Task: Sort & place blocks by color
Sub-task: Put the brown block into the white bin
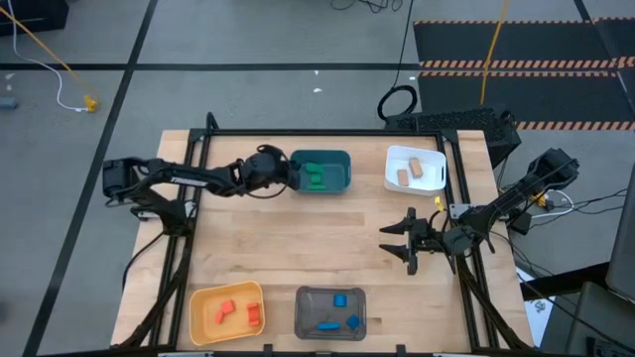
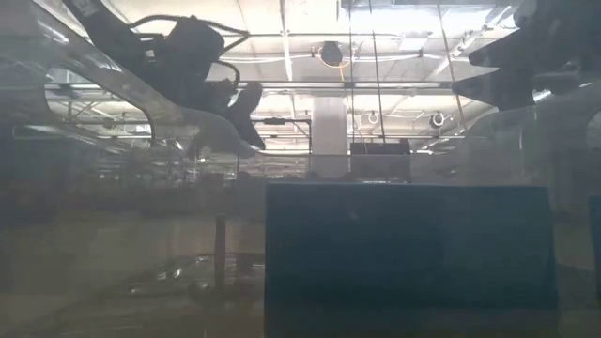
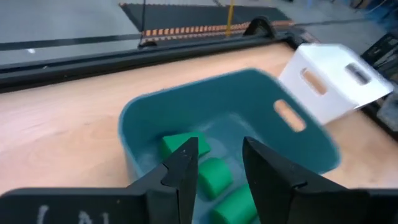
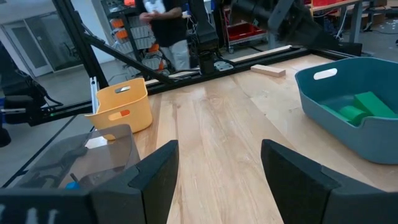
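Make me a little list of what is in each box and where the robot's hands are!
teal bin: green blocks
white bin: tan blocks
yellow bin: red-orange blocks
grey bin: blue blocks
left gripper: over the teal bin, fingers apart, empty
right gripper: open, empty, over bare table
loose blocks on the table: one tan block

Two slim robot arms, both matte black, are built from jointed tubular segments with bulkier rounded housings at the joints. Thin black cables loop alongside the left arm's links. The left end effector (image 3: 217, 171) has two flat, black, wedge-shaped fingers (image 3: 183, 168) with angular tips, and faint white lettering marks the body behind them. The right end effector (image 4: 217, 171) has matching broad black fingers (image 4: 158, 171) with slanted, bevelled edges.
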You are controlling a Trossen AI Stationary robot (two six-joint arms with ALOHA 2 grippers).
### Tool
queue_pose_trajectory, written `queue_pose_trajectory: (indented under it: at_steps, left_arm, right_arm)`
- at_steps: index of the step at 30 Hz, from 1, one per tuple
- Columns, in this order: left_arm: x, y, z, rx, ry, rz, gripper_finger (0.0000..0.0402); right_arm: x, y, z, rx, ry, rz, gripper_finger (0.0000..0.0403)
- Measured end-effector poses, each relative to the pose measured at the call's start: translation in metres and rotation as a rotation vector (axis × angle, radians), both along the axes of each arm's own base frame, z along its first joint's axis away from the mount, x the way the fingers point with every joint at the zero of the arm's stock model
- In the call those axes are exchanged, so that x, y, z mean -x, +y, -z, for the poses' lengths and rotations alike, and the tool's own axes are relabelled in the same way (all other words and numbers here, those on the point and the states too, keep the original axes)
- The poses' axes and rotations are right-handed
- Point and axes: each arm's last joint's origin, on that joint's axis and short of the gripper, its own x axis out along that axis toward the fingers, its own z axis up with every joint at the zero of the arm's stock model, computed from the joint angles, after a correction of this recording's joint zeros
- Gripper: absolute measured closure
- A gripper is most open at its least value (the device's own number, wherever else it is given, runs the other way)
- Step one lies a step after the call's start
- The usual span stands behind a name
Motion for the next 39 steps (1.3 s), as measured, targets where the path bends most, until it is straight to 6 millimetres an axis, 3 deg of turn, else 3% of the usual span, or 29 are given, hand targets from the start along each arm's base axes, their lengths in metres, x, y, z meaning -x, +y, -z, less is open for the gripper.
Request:
queue_pose_trajectory:
  at_steps: [4,10,16,22,28,39]
  left_arm:
    - [0.004,-0.003,-0.009,0.011,-0.017,0.037,0.0247]
    - [0.021,-0.015,-0.022,-0.042,0.120,0.200,0.0188]
    - [0.058,-0.030,-0.022,0.122,0.361,0.277,0.0171]
    - [0.098,-0.039,-0.025,0.255,0.555,0.181,0.0177]
    - [0.118,-0.034,-0.022,0.313,0.675,0.073,0.0160]
    - [0.125,-0.002,-0.009,0.243,0.874,0.040,0.0111]
  right_arm:
    - [0.000,0.000,0.000,0.000,0.000,0.000,0.0181]
    - [0.000,0.000,0.000,0.000,0.000,0.000,0.0181]
    - [0.000,0.000,0.000,0.000,0.000,0.000,0.0181]
    - [0.000,0.000,0.000,0.000,0.000,0.000,0.0181]
    - [0.000,0.000,0.000,0.000,0.000,0.000,0.0181]
    - [0.000,0.000,0.000,0.000,0.000,0.000,0.0181]
